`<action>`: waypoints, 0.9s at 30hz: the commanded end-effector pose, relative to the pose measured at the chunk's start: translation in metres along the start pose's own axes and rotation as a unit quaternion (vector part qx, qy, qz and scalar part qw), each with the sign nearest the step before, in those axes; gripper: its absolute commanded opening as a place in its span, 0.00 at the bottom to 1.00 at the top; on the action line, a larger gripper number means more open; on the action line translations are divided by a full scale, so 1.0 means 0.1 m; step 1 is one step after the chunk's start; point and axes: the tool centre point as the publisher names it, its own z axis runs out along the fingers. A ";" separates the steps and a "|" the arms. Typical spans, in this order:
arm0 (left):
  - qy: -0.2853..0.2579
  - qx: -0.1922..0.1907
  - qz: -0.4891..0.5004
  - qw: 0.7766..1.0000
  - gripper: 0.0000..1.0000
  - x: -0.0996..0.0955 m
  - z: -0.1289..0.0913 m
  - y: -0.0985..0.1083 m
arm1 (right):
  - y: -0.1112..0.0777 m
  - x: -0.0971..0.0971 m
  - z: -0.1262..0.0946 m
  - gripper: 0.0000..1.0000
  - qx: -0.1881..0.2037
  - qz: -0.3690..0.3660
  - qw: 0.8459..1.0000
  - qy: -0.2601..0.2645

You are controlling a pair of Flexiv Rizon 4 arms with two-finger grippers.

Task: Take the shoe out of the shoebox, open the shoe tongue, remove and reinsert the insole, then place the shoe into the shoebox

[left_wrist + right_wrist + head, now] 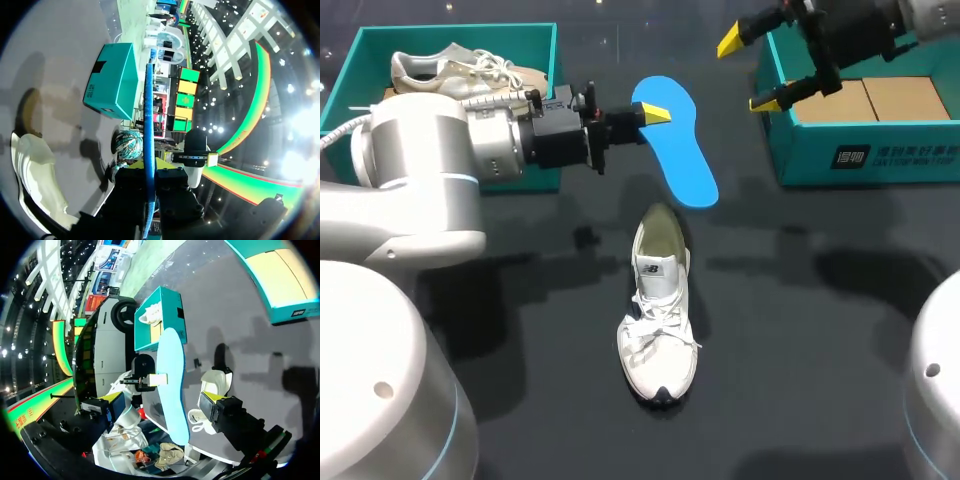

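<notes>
Back behind my left gripper (655, 113) sits a teal cardboard box (460, 30) with a second pale sneaker (450, 65) in it, and I leave that alone. My left jaws are pinching the flat blue foam insole (682, 160) near one end. The rest of it sticks out ahead of the fingertips, above the dark table (800, 330). The white lace-up sneaker (658, 330) stands on its sole below and ahead of those jaws, with its mouth toward the insole's free end and its toe pointing away.

As I judge it, the step in hand is getting the insole back in. I'd tip the free end down into the mouth and slide it toward the toe at a shallow slant, because the foam will likely buckle if pushed steeply.

My right gripper (750, 72) hangs with its jaws spread wide and nothing in them, by the edge of the open teal shoebox (860, 160). It would do well to come down and steady the heel.
</notes>
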 end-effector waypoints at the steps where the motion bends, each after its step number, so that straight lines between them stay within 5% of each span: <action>1: 0.000 -0.001 0.000 1.000 0.00 0.00 -0.01 0.00 | -0.07 0.18 -0.06 1.00 -0.006 -0.011 0.982 -0.188; 12: 0.000 -0.001 0.000 1.000 0.00 0.00 -0.01 0.00 | -0.21 0.42 0.14 1.00 0.005 -0.037 0.945 -0.325; 27: 0.000 -0.001 0.000 1.000 0.00 0.00 -0.01 0.00 | -0.42 0.73 0.46 1.00 -0.010 -0.056 0.910 -0.410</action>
